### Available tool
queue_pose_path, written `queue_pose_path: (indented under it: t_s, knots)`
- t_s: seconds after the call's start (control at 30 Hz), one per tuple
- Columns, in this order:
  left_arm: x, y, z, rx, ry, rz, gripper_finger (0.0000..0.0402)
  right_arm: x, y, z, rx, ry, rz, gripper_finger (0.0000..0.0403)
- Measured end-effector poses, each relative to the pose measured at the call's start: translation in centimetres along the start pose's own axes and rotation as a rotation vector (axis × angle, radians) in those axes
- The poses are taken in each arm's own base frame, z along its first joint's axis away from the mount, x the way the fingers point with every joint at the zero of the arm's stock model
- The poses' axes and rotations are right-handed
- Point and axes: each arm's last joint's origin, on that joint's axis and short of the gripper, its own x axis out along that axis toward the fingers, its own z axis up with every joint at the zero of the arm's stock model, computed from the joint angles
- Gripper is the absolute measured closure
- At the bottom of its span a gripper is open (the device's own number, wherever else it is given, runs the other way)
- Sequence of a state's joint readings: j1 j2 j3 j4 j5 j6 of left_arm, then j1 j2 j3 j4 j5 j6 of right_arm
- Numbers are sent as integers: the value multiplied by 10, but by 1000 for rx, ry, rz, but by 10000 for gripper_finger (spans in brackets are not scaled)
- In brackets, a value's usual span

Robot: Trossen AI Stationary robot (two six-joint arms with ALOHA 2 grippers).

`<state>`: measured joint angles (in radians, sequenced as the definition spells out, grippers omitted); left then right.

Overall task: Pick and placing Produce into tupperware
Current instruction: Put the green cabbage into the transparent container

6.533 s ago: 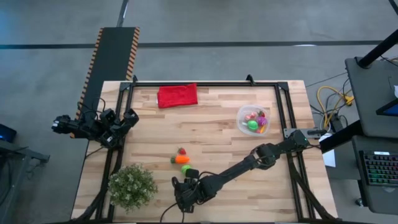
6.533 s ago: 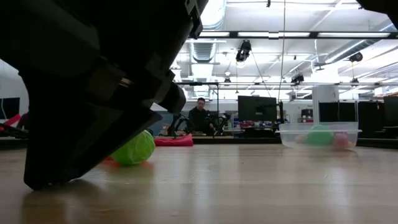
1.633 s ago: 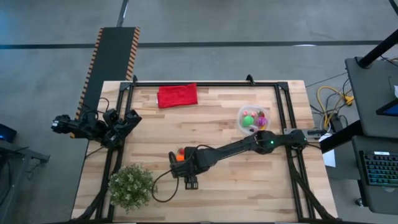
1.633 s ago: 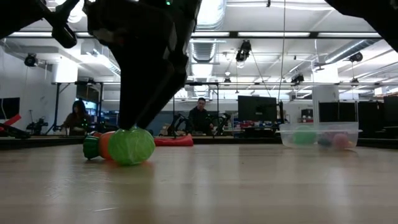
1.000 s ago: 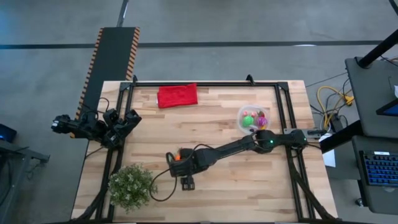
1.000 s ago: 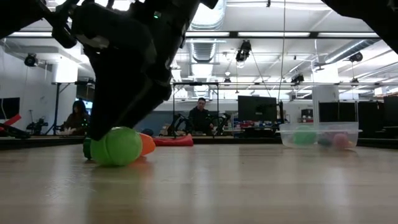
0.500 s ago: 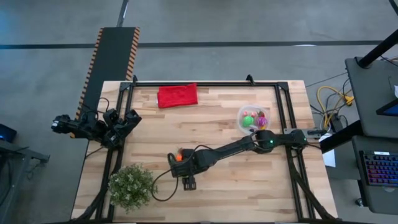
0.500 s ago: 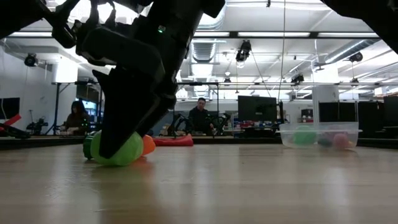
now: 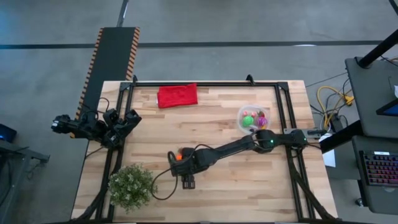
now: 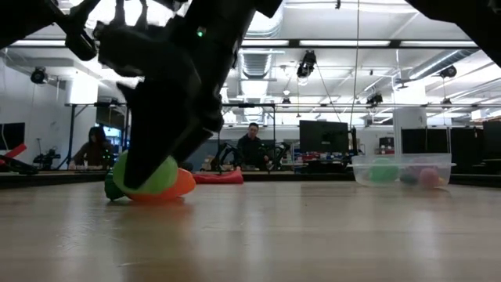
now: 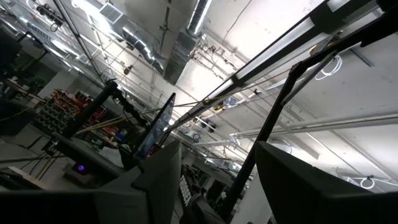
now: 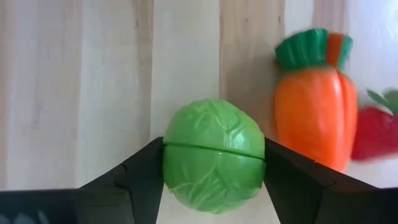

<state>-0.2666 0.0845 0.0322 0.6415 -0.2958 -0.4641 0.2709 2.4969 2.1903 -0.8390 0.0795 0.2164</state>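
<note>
My right arm reaches across the table, and its gripper [image 9: 180, 158] [image 12: 213, 165] is shut on a green toy cabbage [image 12: 213, 155] [image 10: 146, 175]. An orange toy carrot [image 12: 311, 106] [image 10: 174, 186] with a green top and a red strawberry [image 12: 376, 134] lie on the wood right beside it. The tupperware [image 9: 253, 118] [image 10: 401, 169], a clear round tub, stands near the table's right edge with several coloured toy pieces inside. My left gripper [image 11: 214, 180] waits open over the table's left side, its wrist view facing the ceiling. My right gripper pinches the green cabbage between its two fingers [image 12: 146, 171], one on each of its opposite sides [image 12: 171, 165]. The fingers come from above, pointing down. In the low view the cabbage sits a little above the tabletop, in front of the carrot.
A red cloth [image 9: 177, 95] lies near the far edge. A bushy potted plant [image 9: 131, 185] stands at the near left corner, close to my right gripper. Bare wood stretches between the gripper and the tub. People sit in the room behind the table.
My right gripper came down around the green cabbage and took hold of it. It has since risen slightly, bringing the cabbage up off the wood. The carrot has stayed on the table.
</note>
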Motion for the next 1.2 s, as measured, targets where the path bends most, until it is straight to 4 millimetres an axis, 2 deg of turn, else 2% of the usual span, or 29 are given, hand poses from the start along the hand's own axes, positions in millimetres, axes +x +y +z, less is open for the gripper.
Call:
queue_pose_path:
  t_s: [0.17, 0.27, 0.43, 0.53, 0.63, 0.77, 0.87, 0.97, 1.2]
  knots:
    - [0, 0, 0, 0, 0, 0, 210, -18, -1, -1, 49, 91, -14, 172]
    - [0, 0, 0, 0, 0, 0, 210, -38, -2, 1, 99, 150, -33, 172]
    - [0, 0, 0, 0, 0, 0, 210, -96, -7, 1, 292, 154, -23, 172]
    - [0, 0, 0, 0, 0, 1, 210, -133, -13, -6, 415, 196, -60, 172]
    - [0, 0, 0, 7, -1, 0, 210, -160, -19, -21, 527, 292, -157, 172]
    - [0, 0, 0, 7, -1, 0, 210, -186, -29, -29, 663, 270, -163, 172]
    - [0, 0, 0, 8, 1, 1, 210, -191, -46, -39, 783, 284, -215, 172]
    - [0, 0, 0, 6, -1, 0, 210, -187, -72, -61, 903, 346, -320, 172]
    - [0, 0, 0, 3, -3, -1, 210, -192, -135, -135, 1115, 496, -474, 172]
